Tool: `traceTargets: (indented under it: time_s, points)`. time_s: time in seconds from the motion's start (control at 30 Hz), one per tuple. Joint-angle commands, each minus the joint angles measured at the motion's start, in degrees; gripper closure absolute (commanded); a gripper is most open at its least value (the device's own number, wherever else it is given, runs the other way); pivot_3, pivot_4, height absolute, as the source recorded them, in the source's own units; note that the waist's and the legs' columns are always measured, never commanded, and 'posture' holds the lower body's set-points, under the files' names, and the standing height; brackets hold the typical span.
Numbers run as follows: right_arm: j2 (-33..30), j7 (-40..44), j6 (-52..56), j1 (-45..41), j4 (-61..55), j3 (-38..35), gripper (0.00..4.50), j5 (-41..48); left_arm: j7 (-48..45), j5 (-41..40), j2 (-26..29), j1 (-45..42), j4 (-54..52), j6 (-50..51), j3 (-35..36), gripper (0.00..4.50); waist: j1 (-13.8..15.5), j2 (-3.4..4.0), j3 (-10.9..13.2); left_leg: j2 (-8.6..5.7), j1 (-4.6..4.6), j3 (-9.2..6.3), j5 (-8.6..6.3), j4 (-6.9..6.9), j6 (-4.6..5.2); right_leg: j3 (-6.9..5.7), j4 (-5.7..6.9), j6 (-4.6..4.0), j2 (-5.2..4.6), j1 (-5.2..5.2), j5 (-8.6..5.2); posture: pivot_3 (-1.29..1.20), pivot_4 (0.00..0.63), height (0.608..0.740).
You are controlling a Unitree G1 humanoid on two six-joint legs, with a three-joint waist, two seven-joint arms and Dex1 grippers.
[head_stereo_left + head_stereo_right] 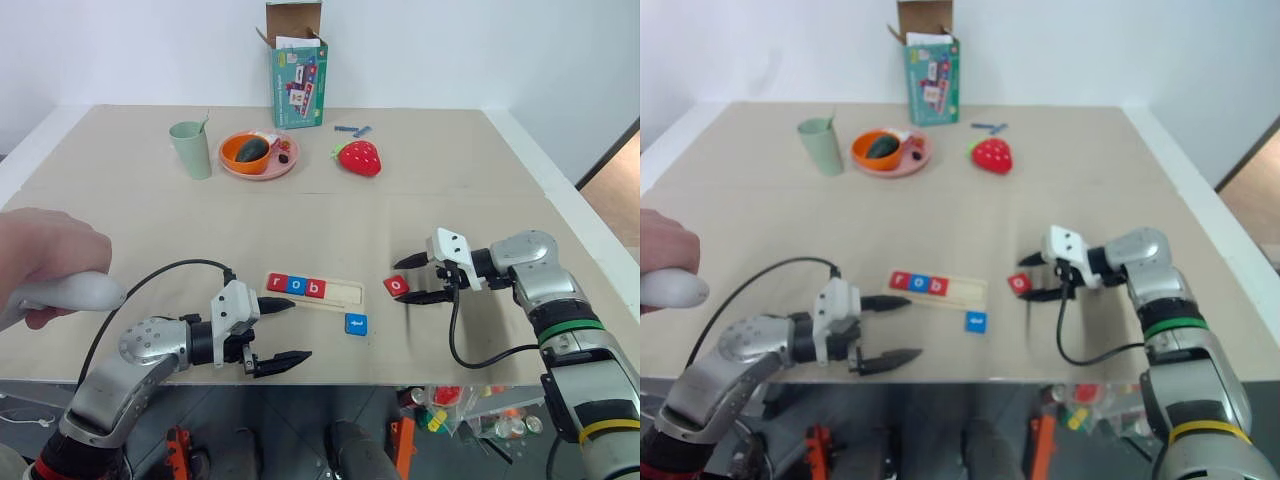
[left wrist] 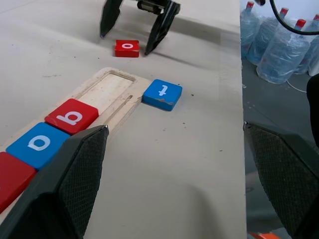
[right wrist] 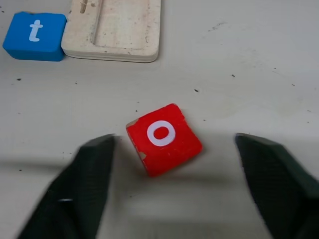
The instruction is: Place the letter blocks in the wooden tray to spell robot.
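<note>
A pale tan table [image 1: 150, 215] stands against a white wall. The wooden tray [image 1: 338, 293] lies near the front edge, its long axis running side to side across the table. In its left part sit three letter blocks in a row, touching: a red block [image 1: 277, 283] at the left end, a blue o block [image 1: 296, 285] next and a red b block [image 1: 315, 289] third; the letter on the end block is r. The tray's right part is bare wood.

A blue t block [image 1: 356, 324] lies flat on the table just in front of the tray's right end, touching it. A red o block [image 1: 396, 286] lies on the table to the right of the tray, turned askew to the tray's long axis.

The right gripper [image 1: 416, 279] points left toward the tray, its fingers spread with one on either side of the red o block, not touching it. The left gripper [image 1: 283, 333] hovers in front of the tray's left end, pointing right, fingers spread wide and holding nothing.

Far behind the tray are a green cup [image 1: 191, 149], a pink plate holding an orange bowl [image 1: 231, 161], a strawberry toy [image 1: 360, 158] and an open box [image 1: 298, 74]. A person's hand [image 1: 50, 260] grips a white handle well left of the tray.
</note>
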Motion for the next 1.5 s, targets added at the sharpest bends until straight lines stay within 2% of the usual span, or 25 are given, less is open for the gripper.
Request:
traceTargets:
  time_s: [0.03,0.1,0.13,0.17,0.37,0.6,0.73,0.83,1.07,1.5]
  points:
    - [0.51,1.33,-2.26,-2.04,1.52,-0.81,2.20,-0.01,0.58,-0.51,0.40,0.30,-2.40,-0.18,1.27,0.00,-0.01,0.00,0.00,0.00,0.02,0.00,0.00,0.00,0.00,0.00,0.00,0.01,0.00,0.01,0.02,0.00,0.150,0.740]
    - [0.82,1.58,-2.85,-2.21,2.32,-0.87,3.04,-0.18,0.83,-0.40,0.32,0.38,-2.44,-0.24,1.04,0.00,0.00,0.00,0.00,0.00,0.06,0.01,0.00,0.01,0.00,0.00,0.00,-0.03,0.00,0.06,0.02,0.00,0.150,0.740]
    - [0.87,1.77,-2.73,-2.27,2.59,-0.88,3.29,-0.25,0.92,-0.37,0.28,0.38,-2.44,-0.23,0.94,0.00,0.00,0.00,0.00,0.00,0.07,0.01,0.00,0.02,0.00,0.00,0.00,-0.04,0.00,0.08,0.01,0.00,0.150,0.740]
    - [0.87,1.91,-2.66,-2.31,2.76,-0.92,3.34,-0.27,0.98,-0.37,0.27,0.38,-2.45,-0.21,0.88,0.00,0.00,0.00,0.00,0.00,0.09,0.01,0.01,0.02,0.00,0.00,0.00,-0.05,0.00,0.10,0.00,0.00,0.150,0.740]
    - [0.23,1.72,1.07,-1.33,-1.22,-2.66,3.34,1.76,1.05,-0.26,0.44,0.49,-1.89,-0.50,0.85,0.00,0.01,0.00,0.00,0.00,0.13,0.01,0.01,0.02,-0.01,0.00,0.00,-0.11,-0.01,0.13,-0.03,0.00,0.150,0.740]
    - [-0.67,-0.40,21.95,4.11,-24.98,-3.70,3.34,7.66,3.26,0.28,-0.94,1.05,1.55,-2.15,3.15,0.00,0.06,0.01,0.00,0.02,0.15,-0.03,0.00,-0.02,-0.01,-0.03,0.06,0.02,0.00,0.12,0.02,0.00,0.150,0.740]
    - [0.55,-5.37,33.83,6.60,-37.15,-2.64,3.34,9.01,3.93,1.06,-1.34,1.02,2.87,-3.00,3.26,0.00,0.12,0.01,0.00,0.02,0.15,-0.04,0.00,-0.01,-0.01,-0.06,0.10,-0.04,0.00,0.10,-0.05,0.00,0.150,0.740]
    - [1.91,-9.10,39.45,7.39,-41.90,-0.97,3.34,8.16,4.01,1.42,-1.50,0.81,3.22,-3.30,3.10,0.00,0.12,0.01,0.00,0.02,0.14,-0.02,0.00,-0.01,-0.01,-0.04,0.10,-0.11,0.00,0.08,-0.08,0.00,0.150,0.740]
    - [4.09,-14.01,39.01,7.31,-40.59,3.92,3.34,3.66,4.29,0.34,-2.87,0.74,2.72,-3.24,4.06,0.00,0.12,0.01,0.00,0.00,0.12,0.02,0.01,0.01,-0.02,-0.03,0.09,-0.14,-0.02,0.06,-0.09,0.00,0.150,0.740]
    - [7.67,-14.92,39.34,5.16,-39.16,7.07,3.34,2.15,5.09,0.63,-2.91,2.16,1.01,-2.97,4.02,0.00,0.08,0.01,0.00,0.02,0.04,-0.02,0.01,-0.01,-0.02,-0.07,0.09,0.02,0.00,0.00,-0.01,0.00,0.150,0.740]
